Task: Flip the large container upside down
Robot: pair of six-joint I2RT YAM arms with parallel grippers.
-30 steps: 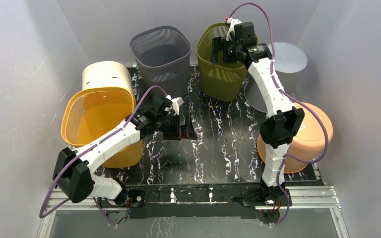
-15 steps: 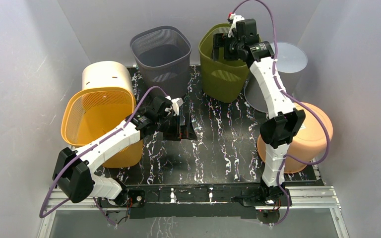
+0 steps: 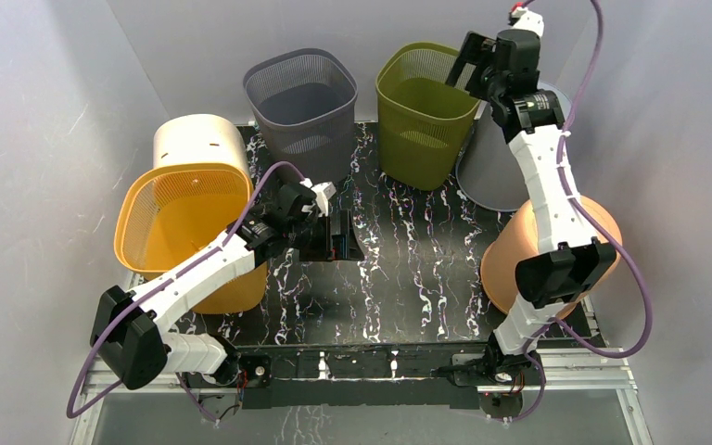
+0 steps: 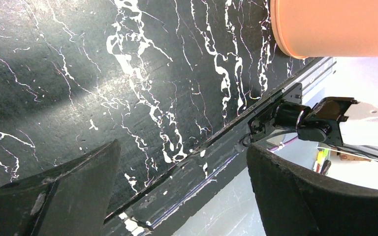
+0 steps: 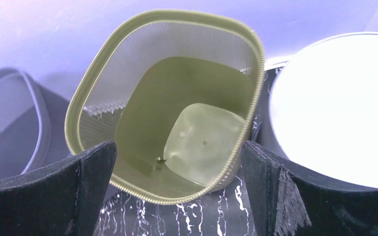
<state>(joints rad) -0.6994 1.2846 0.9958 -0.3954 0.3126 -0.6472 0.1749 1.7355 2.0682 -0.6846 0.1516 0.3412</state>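
Note:
The olive green mesh basket (image 3: 424, 111) stands upright at the back of the black marbled table (image 3: 408, 250), its opening up. It fills the right wrist view (image 5: 142, 83), seen from above. My right gripper (image 3: 468, 67) is open and empty, raised above the basket's right rim and apart from it; in the right wrist view (image 5: 178, 147) its jaws stand wide apart. My left gripper (image 3: 341, 232) is open and empty, low over the middle of the table; it also shows in the left wrist view (image 4: 182, 147).
A grey mesh basket (image 3: 301, 97) stands left of the olive one. A yellow mesh basket (image 3: 185, 218) and a cream bin (image 3: 197, 139) sit at the left. A grey bin (image 3: 487, 158) and a peach bucket (image 3: 538, 250), bottom up, sit at the right.
My right gripper has come off the olive basket's rim and risen up and to the right. The basket has settled from a tilt to upright. The left arm has barely moved.

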